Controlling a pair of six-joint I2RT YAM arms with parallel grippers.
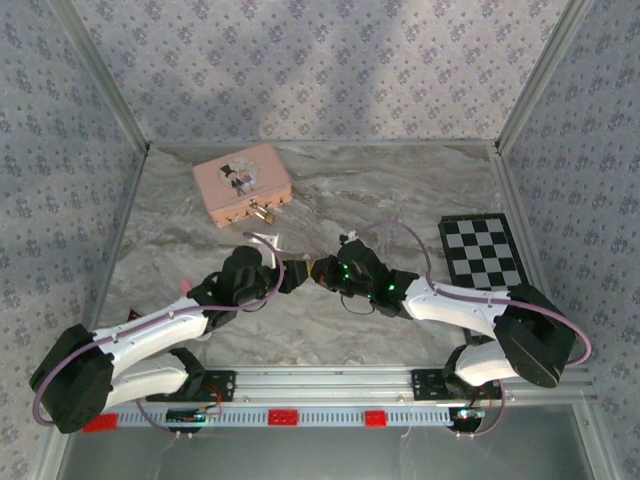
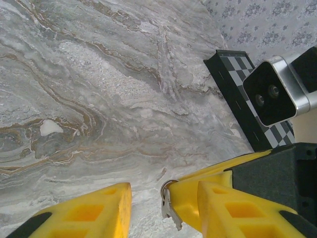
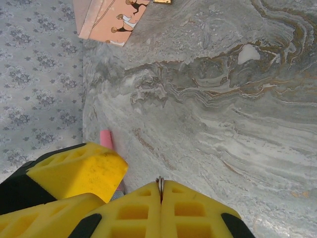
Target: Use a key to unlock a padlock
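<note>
Right claw (image 3: 160,194) pinches key (image 2: 168,208); padlock (image 1: 262,213) seemingly hangs on pink box (image 1: 218,182).

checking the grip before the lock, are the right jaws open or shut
Shut on the key: the right gripper has its yellow jaws pressed together, the thin metal edge pinched between them.

The top camera sits high behind the arm bases and looks down and forward over the whole table (image 1: 400,200). The left wrist camera hangs low, close to the marble, and faces past its fingers (image 2: 89,213) toward the checkerboard (image 2: 235,82). The top view shares this checkerboard (image 1: 482,251). The right wrist camera, equally low, faces the opposite way toward the pink box (image 3: 114,17). The top view also shares this pink box (image 1: 242,182).
</note>
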